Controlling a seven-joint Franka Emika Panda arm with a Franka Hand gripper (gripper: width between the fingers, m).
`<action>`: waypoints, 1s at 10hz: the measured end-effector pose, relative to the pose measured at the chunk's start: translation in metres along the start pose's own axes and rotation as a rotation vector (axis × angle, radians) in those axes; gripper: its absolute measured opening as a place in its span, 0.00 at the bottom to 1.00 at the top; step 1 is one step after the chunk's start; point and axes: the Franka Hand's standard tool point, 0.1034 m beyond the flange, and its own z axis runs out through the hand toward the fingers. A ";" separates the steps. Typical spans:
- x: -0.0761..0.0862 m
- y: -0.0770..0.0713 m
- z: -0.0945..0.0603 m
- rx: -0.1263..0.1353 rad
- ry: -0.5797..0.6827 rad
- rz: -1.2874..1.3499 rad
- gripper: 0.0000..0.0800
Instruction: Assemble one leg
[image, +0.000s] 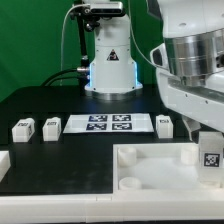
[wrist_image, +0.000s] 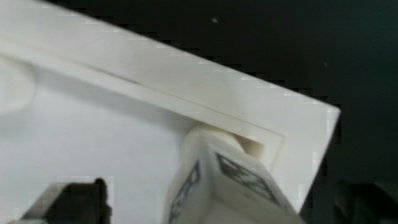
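Observation:
One leg (image: 211, 157), a small white block with a black-and-white tag, stands upright in the corner socket of the large white tray-like top (image: 150, 165) at the exterior view's right. In the wrist view the leg (wrist_image: 228, 178) sits in the round socket (wrist_image: 254, 140) at the top's corner (wrist_image: 107, 110). My gripper (image: 209, 135) hangs directly over this leg. In the wrist view the gripper (wrist_image: 222, 195) straddles the leg, and one dark finger (wrist_image: 77, 202) stands apart from it with white surface showing between. The other finger is hard to tell from the black table.
Two loose legs (image: 22, 128) (image: 50, 125) lie at the exterior view's left and a third (image: 165, 122) right of the marker board (image: 108, 123). Another white part (image: 3, 160) shows at the left edge. The robot base (image: 110, 65) stands behind.

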 end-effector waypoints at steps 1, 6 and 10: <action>0.001 -0.002 0.000 0.012 0.003 -0.077 0.81; 0.008 -0.001 -0.002 -0.038 0.054 -0.797 0.81; 0.009 -0.001 -0.002 -0.039 0.057 -0.867 0.50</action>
